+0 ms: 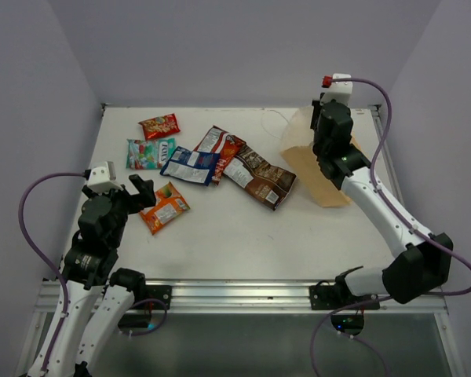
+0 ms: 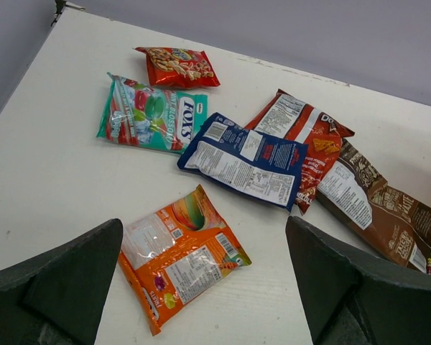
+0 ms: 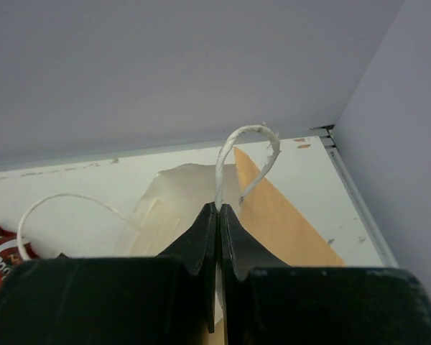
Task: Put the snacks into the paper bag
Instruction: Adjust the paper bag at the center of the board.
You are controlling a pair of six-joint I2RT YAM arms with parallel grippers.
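Several snacks lie on the white table (image 1: 220,236): a red packet (image 1: 158,126), a teal one (image 1: 149,153), a blue-white one (image 1: 190,166), a red-white one (image 1: 220,145), a dark brown one (image 1: 261,177) and an orange one (image 1: 164,207). My left gripper (image 1: 141,191) hovers open over the orange packet (image 2: 179,255), well above it and not touching. The tan paper bag (image 1: 314,173) stands at the back right, its mouth lifted. My right gripper (image 3: 218,208) is shut on its white cord handle (image 3: 248,133), above the bag (image 3: 287,215).
Grey walls close in the table at the back and on both sides. The bag's other cord handle (image 3: 65,205) loops loose to the left. The table's metal front rail (image 1: 235,294) runs between the arm bases.
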